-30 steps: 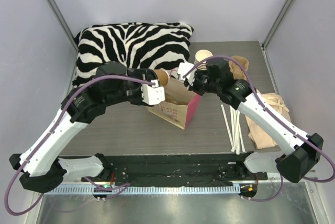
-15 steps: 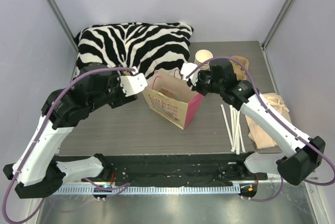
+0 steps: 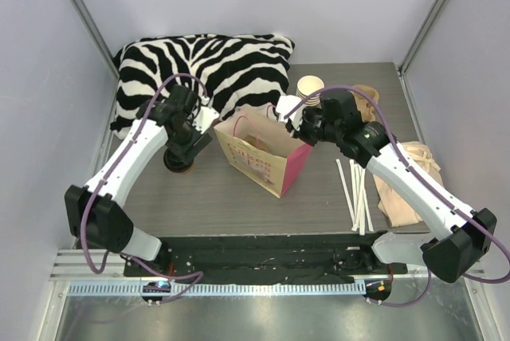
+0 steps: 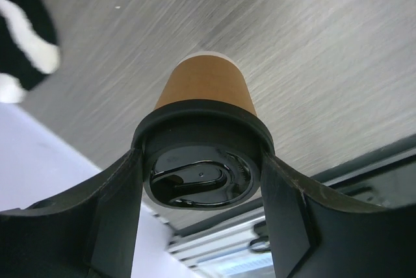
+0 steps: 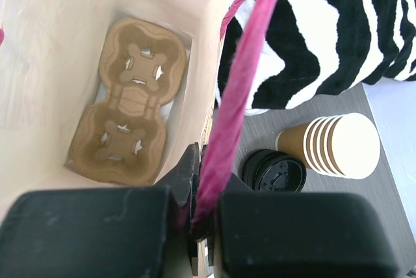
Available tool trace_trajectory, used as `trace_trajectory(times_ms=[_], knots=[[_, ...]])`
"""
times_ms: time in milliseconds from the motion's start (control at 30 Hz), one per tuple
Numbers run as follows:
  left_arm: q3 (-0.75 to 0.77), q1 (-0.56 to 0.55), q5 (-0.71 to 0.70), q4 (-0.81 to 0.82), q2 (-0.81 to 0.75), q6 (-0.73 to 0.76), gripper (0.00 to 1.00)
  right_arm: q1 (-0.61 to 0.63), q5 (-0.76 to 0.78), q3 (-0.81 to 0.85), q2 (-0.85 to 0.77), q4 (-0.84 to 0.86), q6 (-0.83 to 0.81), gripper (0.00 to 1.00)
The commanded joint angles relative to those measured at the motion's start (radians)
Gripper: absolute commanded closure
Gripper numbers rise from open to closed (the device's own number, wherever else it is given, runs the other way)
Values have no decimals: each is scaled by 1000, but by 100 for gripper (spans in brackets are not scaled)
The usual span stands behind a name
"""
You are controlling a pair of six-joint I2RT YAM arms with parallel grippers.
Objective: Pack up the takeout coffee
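The takeout coffee, a small brown paper cup with a round black plastic lid [image 4: 203, 83], sits between the two fingers of my left hand [image 4: 201, 164]. The fingers press the lid's rim from both sides, so I am grasping it by the lid. Its lid faces my wrist and its base points down at the grey counter [image 3: 223, 197]. I cannot tell whether the base touches the surface. From above, the cup is outside and to the left of the tan paper bag with a pink side [image 3: 259, 162], just in front of the zebra-striped cushion [image 3: 203, 66].

My right hand [image 5: 205, 216] is clenched on the bag's pink handle [image 5: 240, 83] at the bag's far right corner. Down inside the bag a brown pulp cup carrier [image 5: 127, 102] lies flat on the bottom, its cup holes showing. Beyond the bag, a stack of cream-rimmed paper cups [image 5: 338, 145] stands upright with a pile of loose black lids [image 5: 274, 171] just beside it. White straws [image 3: 355, 194] lie on the counter to the right of the bag.
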Motion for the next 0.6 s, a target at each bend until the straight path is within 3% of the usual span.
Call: trace_trajectory(times_ms=[0, 433, 567], knots=[[-37, 15, 20, 152, 43, -136, 85, -4, 23, 47, -10, -10, 20, 99], [-105, 23, -8, 267, 164, -139, 78, -4, 23, 49, -10, -16, 24, 99], [-108, 29, -9, 270, 168, -133, 63, -3, 26, 45, -18, -18, 29, 99]])
